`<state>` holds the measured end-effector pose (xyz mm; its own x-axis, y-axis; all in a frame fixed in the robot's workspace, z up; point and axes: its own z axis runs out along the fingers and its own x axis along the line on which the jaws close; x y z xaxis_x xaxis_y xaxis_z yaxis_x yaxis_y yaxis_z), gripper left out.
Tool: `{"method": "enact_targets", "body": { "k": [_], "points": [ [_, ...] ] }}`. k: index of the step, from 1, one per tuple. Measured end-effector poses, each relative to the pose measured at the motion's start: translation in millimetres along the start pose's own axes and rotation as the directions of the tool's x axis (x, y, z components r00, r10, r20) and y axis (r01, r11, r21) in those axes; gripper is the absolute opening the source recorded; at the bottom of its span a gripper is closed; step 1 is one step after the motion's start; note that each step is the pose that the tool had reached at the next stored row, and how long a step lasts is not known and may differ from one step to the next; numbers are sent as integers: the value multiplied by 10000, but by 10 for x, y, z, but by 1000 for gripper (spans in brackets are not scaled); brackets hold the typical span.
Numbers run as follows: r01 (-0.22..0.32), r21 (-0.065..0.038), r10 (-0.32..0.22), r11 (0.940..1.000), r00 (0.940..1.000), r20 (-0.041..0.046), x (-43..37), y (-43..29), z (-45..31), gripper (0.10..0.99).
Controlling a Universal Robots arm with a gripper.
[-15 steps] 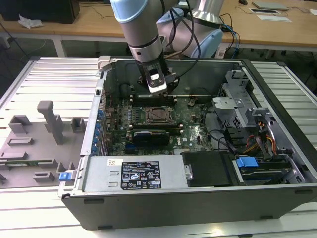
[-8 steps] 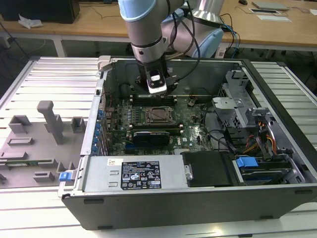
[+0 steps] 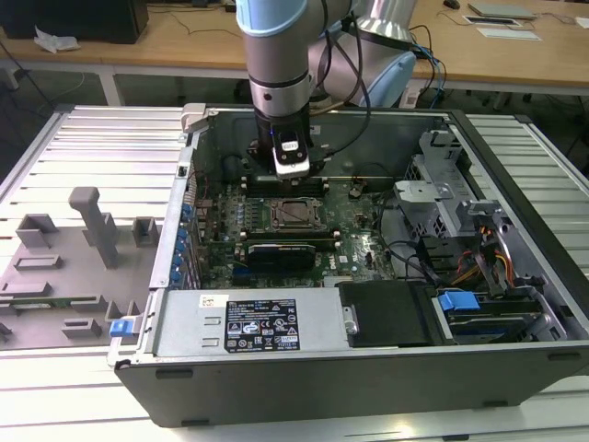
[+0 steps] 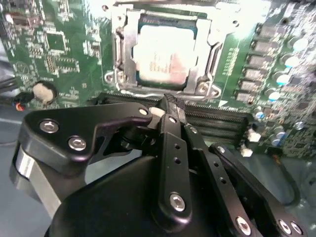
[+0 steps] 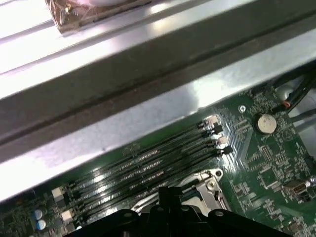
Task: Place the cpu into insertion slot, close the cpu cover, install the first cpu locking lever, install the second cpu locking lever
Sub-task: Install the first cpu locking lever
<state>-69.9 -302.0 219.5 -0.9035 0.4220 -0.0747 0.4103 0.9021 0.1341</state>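
The cpu [image 4: 165, 54] lies flat in the insertion slot [image 3: 293, 214] on the green board, its silver top facing up. The cpu cover [image 4: 124, 49] is down over it, its frame lying around the chip's edges. A thin metal lever [image 4: 148, 93] runs along the socket edge nearest my fingertips. My gripper [image 4: 170, 104] hangs just above the board between the socket and the black memory slots [image 4: 217, 123], with its black fingers [image 4: 170, 148] pressed together and nothing visible between them. In the exterior view the gripper [image 3: 291, 168] stands just behind the socket, inside the open computer case.
The case's metal wall [image 5: 148, 98] rises close behind the memory slots [image 5: 148, 168]. A coin battery [image 5: 266, 123] sits beside the socket. The power supply [image 3: 248, 322] and drive cage [image 3: 442, 203] flank the board. Grey fixtures [image 3: 92, 226] stand at the exterior view's left.
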Motion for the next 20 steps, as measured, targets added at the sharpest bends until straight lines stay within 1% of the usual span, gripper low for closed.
{"method": "enact_targets", "body": {
  "k": [1,3,4,5,6,7,8,10,11,12,13,14,18,19,20],
  "points": [
    [36,198,-36,9998,10000,25,0,0,1,106],
    [116,465,-119,9989,9999,61,0,0,0,106],
    [178,569,-183,9982,9998,76,0,0,0,106],
    [252,651,-257,9976,9996,80,0,0,0,106],
    [355,704,-361,9969,9993,72,0,0,0,106],
    [570,723,-574,9958,9983,38,0,-1,0,106],
    [899,703,-900,9935,9959,-14,0,0,0,106],
    [1260,672,-1259,9897,9920,-63,-1,0,2,106],
    [1531,651,-1527,9861,9882,-110,-5,2,4,106],
    [1671,651,-1664,9838,9859,-158,-13,5,6,106],
    [1736,657,-1727,9826,9848,-194,-20,8,8,106],
    [1808,673,-1795,9812,9834,-257,-40,13,11,106],
    [2005,722,-1978,9770,9793,-429,-97,36,20,106],
    [2073,733,-2042,9755,9778,-476,-111,42,22,106],
    [2176,744,-2139,9732,9753,-542,-134,51,25,106]
  ]
}}
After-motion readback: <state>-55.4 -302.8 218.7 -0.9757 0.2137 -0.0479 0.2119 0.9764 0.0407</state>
